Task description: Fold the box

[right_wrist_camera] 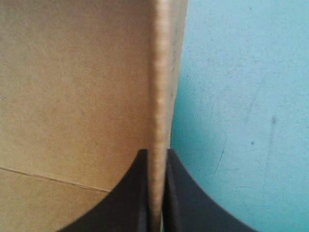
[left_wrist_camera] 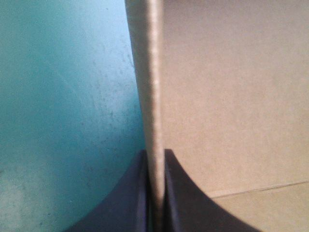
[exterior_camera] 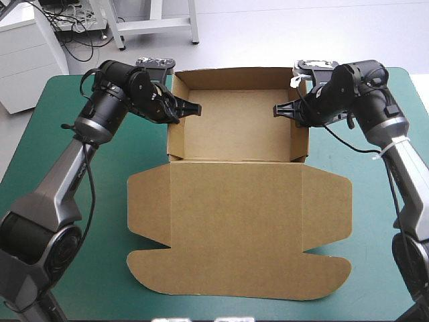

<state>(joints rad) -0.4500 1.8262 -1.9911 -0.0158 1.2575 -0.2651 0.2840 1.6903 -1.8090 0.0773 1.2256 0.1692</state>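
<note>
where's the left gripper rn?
High view: the left gripper clamps the box tray's left wall, just left of centre toward the back of the table, facing the right gripper on the opposite wall.

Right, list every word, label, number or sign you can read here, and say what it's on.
No readable text in any view.
Box: plain brown board, no print.
Cover: teal-green, no marks.
White tag by the box's right wall: too small to read.

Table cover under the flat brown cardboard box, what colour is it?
The table cover is plain teal-green, best seen in the high view.
</note>
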